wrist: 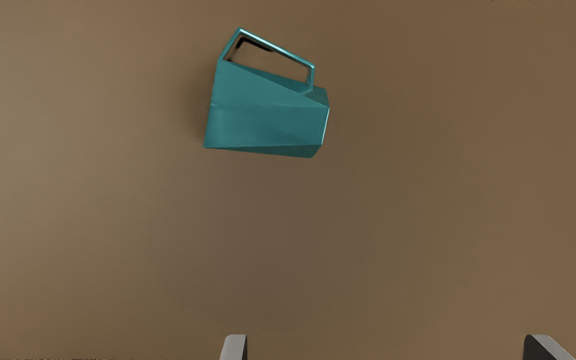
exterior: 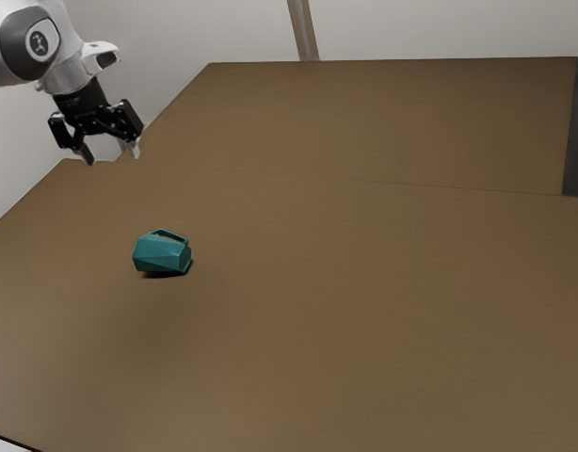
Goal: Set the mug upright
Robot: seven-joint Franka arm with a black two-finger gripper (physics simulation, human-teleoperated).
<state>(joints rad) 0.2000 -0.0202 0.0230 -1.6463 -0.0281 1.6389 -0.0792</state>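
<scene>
While the white and grey robot arm (exterior: 68, 58) reaches in from the upper left of the exterior view, its black two-finger gripper (exterior: 112, 158) hangs in the air, well apart from the task's mug. The two grey fingertips stand spread, with a wide gap of free space between them, and neither touches the mug.

The teal, faceted mug (exterior: 160, 254) lies on its side on the broad, plain brown table (exterior: 364, 311), so it is not upright. In the exterior view it sits lower than the gripper and a little toward that view's right, with a dark shadow directly beneath it. Its angular teal handle (wrist: 278, 48) forms an open loop along the body; in the wrist view this loop is on the side facing away from the fingertips. The body tapers from one end to the other, and its length runs roughly along the same direction as the gap between the fingers, slightly slanted. I cannot tell which end is the mouth.

A thin line crosses the brown surface behind the mug in the exterior view. Beyond the table rises a pale wall (exterior: 440, 28), which carries a narrow, brownish upright strip (exterior: 303, 28).
</scene>
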